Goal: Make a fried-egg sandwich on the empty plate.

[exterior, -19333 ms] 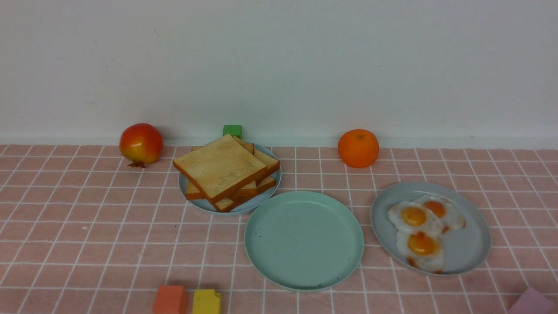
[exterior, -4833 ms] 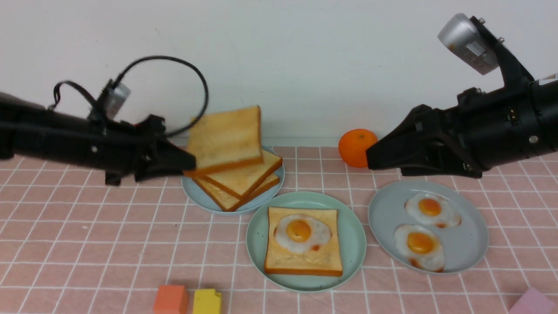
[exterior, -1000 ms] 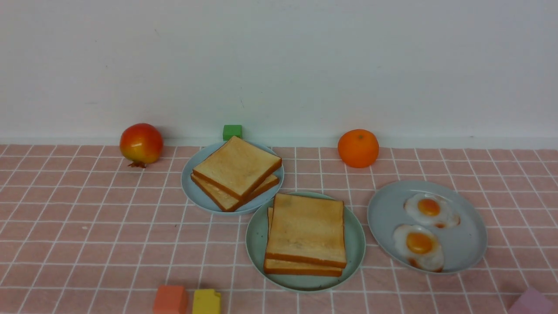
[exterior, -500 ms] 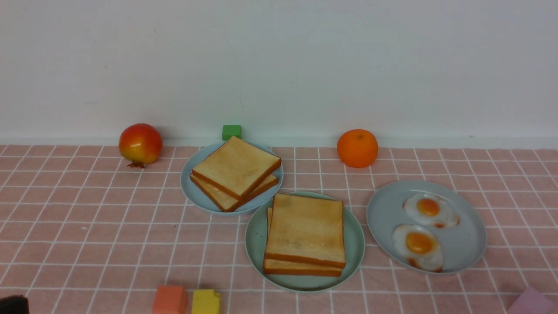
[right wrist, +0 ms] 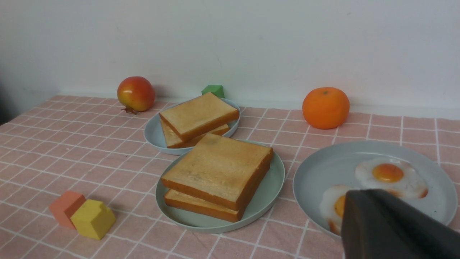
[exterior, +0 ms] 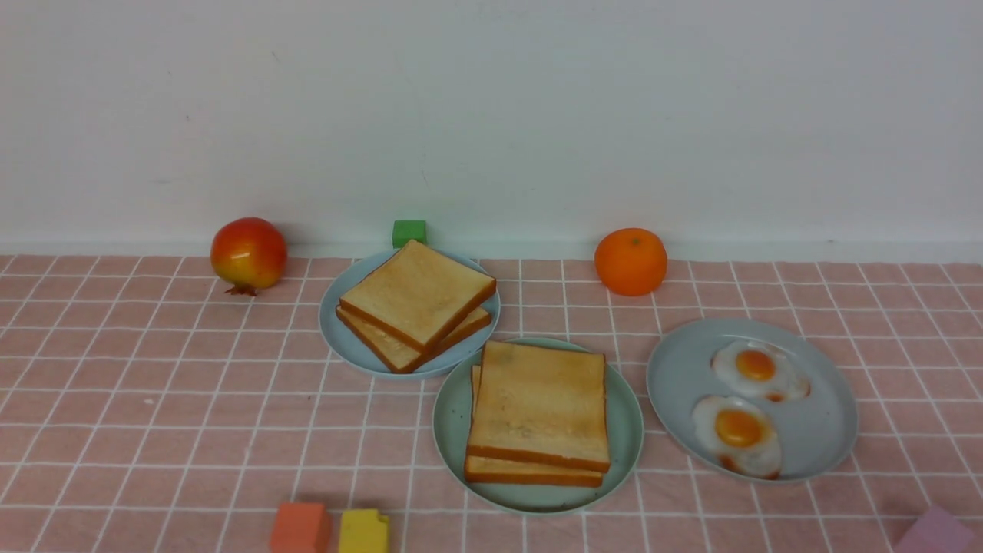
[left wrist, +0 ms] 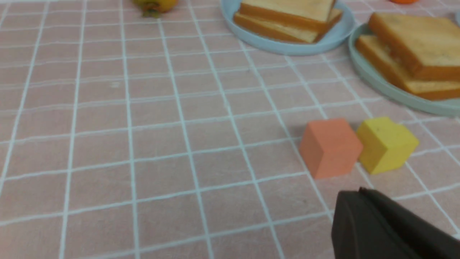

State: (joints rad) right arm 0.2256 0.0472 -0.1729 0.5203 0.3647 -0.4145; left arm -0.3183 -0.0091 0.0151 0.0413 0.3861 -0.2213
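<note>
Sandwich (on plate) beyond right pincer

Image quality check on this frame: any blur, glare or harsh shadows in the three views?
Front view: even, soft light, no glare; sandwich and eggs sharp with faint shadows. Left wrist view: mildly soft overall; the dark left end effector at the frame edge is out of focus. Right wrist view: scene fairly crisp; the right end effector is a blurred dark mass.

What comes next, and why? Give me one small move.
Probably none beyond keeping both arms back. The sandwich already sits stacked on the green plate, top slice squarely over the bottom one, and no egg peeks out, so nothing looks left to add.
</note>
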